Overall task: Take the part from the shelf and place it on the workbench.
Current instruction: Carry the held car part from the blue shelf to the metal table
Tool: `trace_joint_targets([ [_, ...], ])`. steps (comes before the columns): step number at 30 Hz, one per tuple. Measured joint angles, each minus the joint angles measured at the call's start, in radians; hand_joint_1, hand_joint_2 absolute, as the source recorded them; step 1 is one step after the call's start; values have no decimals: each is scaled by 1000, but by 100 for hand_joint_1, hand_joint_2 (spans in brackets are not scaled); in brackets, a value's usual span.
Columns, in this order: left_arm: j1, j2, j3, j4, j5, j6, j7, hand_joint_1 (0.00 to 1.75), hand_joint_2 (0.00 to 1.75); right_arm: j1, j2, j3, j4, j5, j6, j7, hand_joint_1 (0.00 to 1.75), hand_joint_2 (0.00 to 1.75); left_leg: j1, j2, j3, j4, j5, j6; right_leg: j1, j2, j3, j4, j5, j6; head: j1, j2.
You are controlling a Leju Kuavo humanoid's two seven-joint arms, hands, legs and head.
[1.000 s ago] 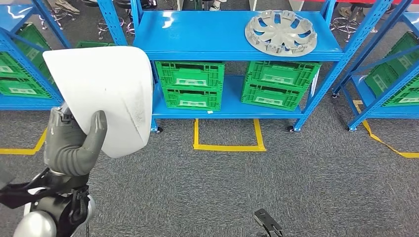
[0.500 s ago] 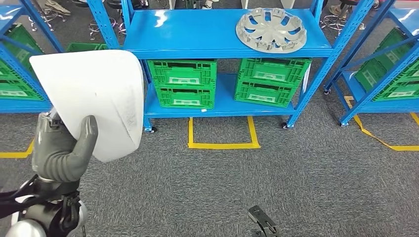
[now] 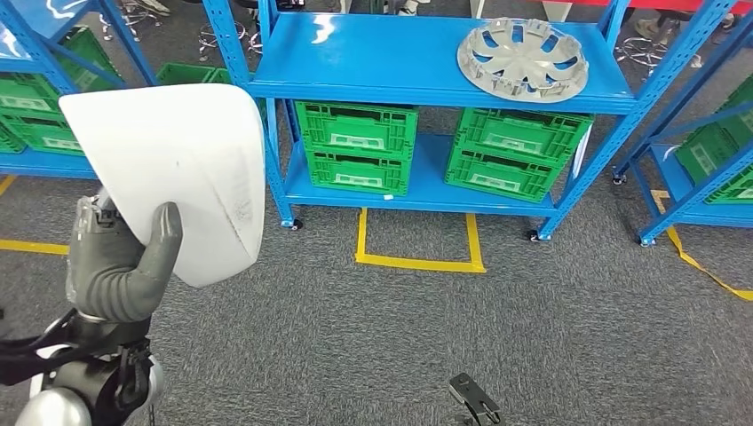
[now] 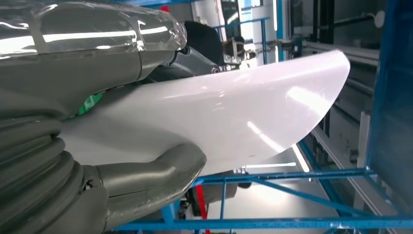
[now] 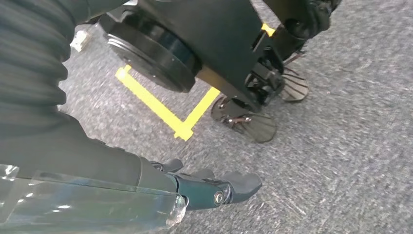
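Observation:
A large white curved panel part (image 3: 178, 169) is held up in front of me on the left. My left hand (image 3: 120, 266) grips its lower edge, the thumb pressed on the near face. The left wrist view shows the same glossy white part (image 4: 234, 112) clamped between the thumb (image 4: 146, 180) and the fingers above it. My right hand (image 5: 204, 187) hangs low over the grey carpet, fingers stretched out and holding nothing.
A blue shelf rack (image 3: 382, 62) stands ahead with a silver hubcap (image 3: 522, 59) on its upper level and green crates (image 3: 360, 146) below. More blue racks stand at the left (image 3: 53, 164) and right (image 3: 701, 169). A yellow tape square (image 3: 417, 262) marks the carpet.
The whole scene has shifted, so my view has moved: the rack now sits further right and lower than half a second ago. The white part stays in my left hand.

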Motion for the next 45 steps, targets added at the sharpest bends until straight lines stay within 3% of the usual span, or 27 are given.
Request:
trace_joint_targets([
  [2,1,1,0,-1,0,0,0,175,175,-4,1,0,2,0,0,0,0,175,-1,26,-12,14,-12,-10,1,-25,2,-11,7,-14,-2,0],
  [4,2,2,1,-3,0,0,0,175,175,-7,1,0,2,0,1,0,0,175,-3,74,-53,96,-65,-14,2,-50,3,-20,14,-26,-10,0],
  [6,3,3,1,-2,0,0,0,175,175,-7,1,0,3,1,1,0,0,175,-4,85,-112,224,-124,-17,6,-73,0,-18,15,-29,-18,0],
  [8,5,4,1,-2,0,-1,0,175,175,-6,1,0,3,2,1,0,0,175,-5,83,-127,266,-122,-17,11,-96,-3,-14,13,-31,-23,0],
  [10,5,4,1,-2,0,-1,0,175,175,-9,1,0,3,3,2,0,0,175,-8,102,-67,166,-63,-9,15,-114,-3,-8,9,-31,-27,0],
  [11,4,4,1,-2,0,-1,0,175,175,-10,1,0,3,4,2,0,0,175,-14,128,-29,99,-41,-4,18,-122,-3,-5,7,-29,-29,0],
  [13,4,4,1,-3,0,-1,-1,175,175,-11,1,0,3,6,2,0,0,175,-23,164,13,16,-22,9,24,-136,-4,1,2,-22,-30,0],
  [14,4,4,1,-3,0,-2,-1,175,175,-11,2,0,3,7,3,0,0,175,-27,166,15,6,-24,14,25,-145,-4,2,2,-17,-30,0],
  [16,4,4,1,-3,0,-2,-1,175,175,-12,2,0,3,9,5,0,0,175,-25,141,11,2,-15,24,23,-157,-3,3,-1,-7,-29,0],
  [18,3,4,1,-4,0,-4,-1,175,175,-13,3,0,3,12,7,0,0,175,-19,116,8,-3,-6,35,18,-121,-16,41,-34,7,-26,0],
  [20,3,4,1,-5,-1,-6,-1,175,175,-9,3,0,5,16,7,1,0,175,-15,89,5,-4,0,41,11,-73,-62,158,-103,18,-18,0],
  [21,4,4,1,-5,-1,-7,-1,175,175,-7,3,0,6,18,8,1,0,175,-15,75,4,-4,1,42,9,-64,-91,228,-133,21,-15,0],
  [22,4,4,1,-4,-1,-8,-1,175,175,-5,3,0,8,19,8,1,0,175,-15,60,3,-4,3,43,9,-62,-111,276,-147,22,-12,0],
  [23,5,4,1,-4,-1,-8,0,175,175,-5,4,0,9,21,9,1,0,175,-15,46,4,-3,4,42,9,-61,-117,289,-140,21,-10,0],
  [25,5,4,1,-4,-1,-9,0,175,175,-8,5,0,11,22,10,1,0,175,-15,19,6,-3,5,39,9,-49,-77,199,-72,15,-6,0],
  [27,4,4,1,-4,-1,-9,0,175,175,-11,5,0,11,25,10,2,0,175,-16,-4,5,-2,8,34,8,-13,-18,63,-10,4,-4,0],
  [29,5,4,1,-4,-1,-9,2,175,175,-13,4,0,12,30,11,5,0,175,-14,-22,-4,-2,14,23,9,9,5,5,1,-6,-3,0],
  [31,7,5,2,-5,-3,-10,5,175,175,-16,5,0,12,33,14,8,0,175,-11,-30,-13,-3,19,11,9,-5,6,-6,4,-16,-1,0],
  [33,7,7,3,-7,-5,-10,6,175,175,-21,7,-1,12,34,16,9,0,175,-15,24,-28,24,-4,3,7,-24,9,-18,13,-29,-4,0],
  [35,6,8,5,-8,-5,-9,6,175,175,-20,9,-1,12,34,17,9,0,175,-16,83,-75,125,-65,-3,6,-44,9,-24,19,-36,-13,0],
  [37,7,8,6,-7,-6,-9,8,175,175,-15,9,0,13,34,17,9,0,175,-11,85,-130,247,-117,-10,7,-68,4,-21,19,-36,-21,0],
  [38,8,8,6,-7,-7,-9,10,175,175,-13,9,0,14,34,18,9,0,175,-9,83,-140,271,-118,-13,7,-80,2,-18,18,-36,-23,0],
  [39,9,9,6,-7,-9,-8,14,175,175,-13,10,0,15,35,20,10,0,175,-8,84,-128,255,-101,-15,7,-92,0,-15,17,-34,-25,0],
  [40,9,10,7,-8,-12,-8,20,175,175,-14,12,0,16,37,23,10,0,175,-7,93,-96,202,-71,-16,6,-103,-2,-11,15,-31,-27,0],
  [42,11,14,9,-10,-22,-8,36,175,175,-16,15,-1,18,42,29,10,0,175,-9,140,-21,71,-26,-14,9,-119,-3,0,7,-22,-31,0],
  [44,21,21,17,-19,-38,-8,62,175,175,-17,17,-1,20,54,39,10,0,175,-14,167,8,14,-19,-2,14,-132,-4,7,2,-12,-31,0],
  [45,30,25,21,-25,-47,-10,79,175,175,-16,19,-1,21,62,44,10,0,175,-16,160,6,13,-18,6,15,-139,-2,7,1,-8,-30,0],
])
